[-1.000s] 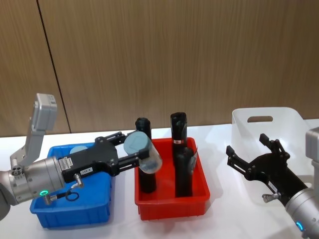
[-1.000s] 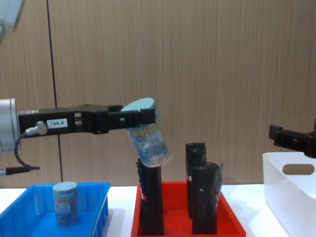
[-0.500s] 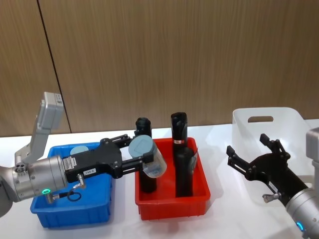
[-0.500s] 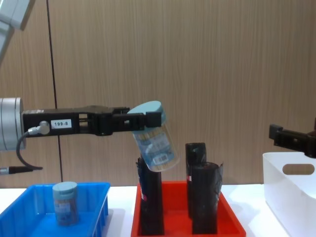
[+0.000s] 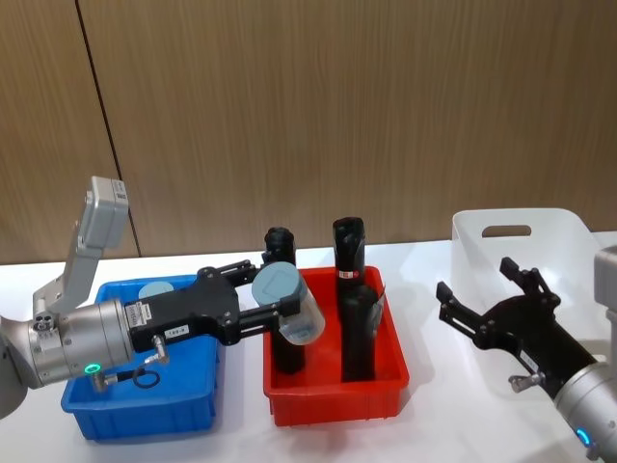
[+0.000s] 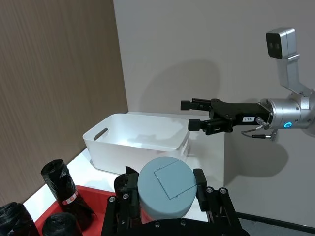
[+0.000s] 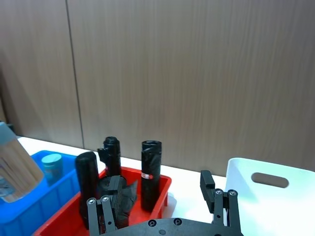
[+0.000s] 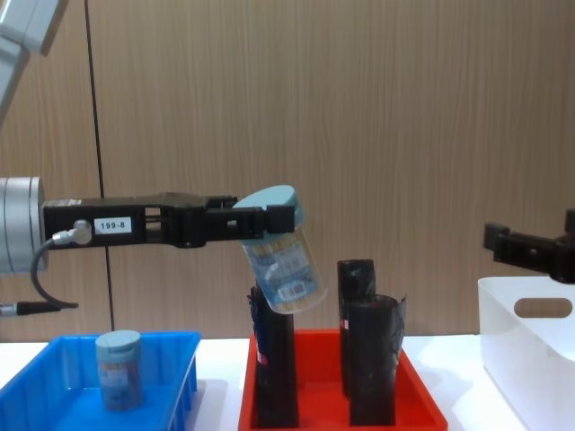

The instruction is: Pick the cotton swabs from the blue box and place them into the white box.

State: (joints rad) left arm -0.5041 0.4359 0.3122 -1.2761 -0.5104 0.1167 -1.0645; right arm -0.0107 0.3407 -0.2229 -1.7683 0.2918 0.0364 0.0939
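- My left gripper [image 8: 269, 218] clamps a cotton swabs tub [image 8: 287, 269], high over the red bin [image 5: 333, 405] to clear its black cylinders [image 5: 357, 338].
- My right gripper [image 5: 474, 280] waits open right of that bin, by the white box [image 5: 559, 227].

cotton swabs tub [image 8: 284, 269]: clear glossy plastic | white box [image 5: 569, 237]: smooth plastic | wall [image 5: 386, 96]: matt wood grain

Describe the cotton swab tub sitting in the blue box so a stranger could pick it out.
Find the blue box on the robot's left, beside the red bin. A small clear tub with a pale blue lid stands upright inside. It is shorter and paler than the black cylinders, while a second tub is held tilted in the left gripper.
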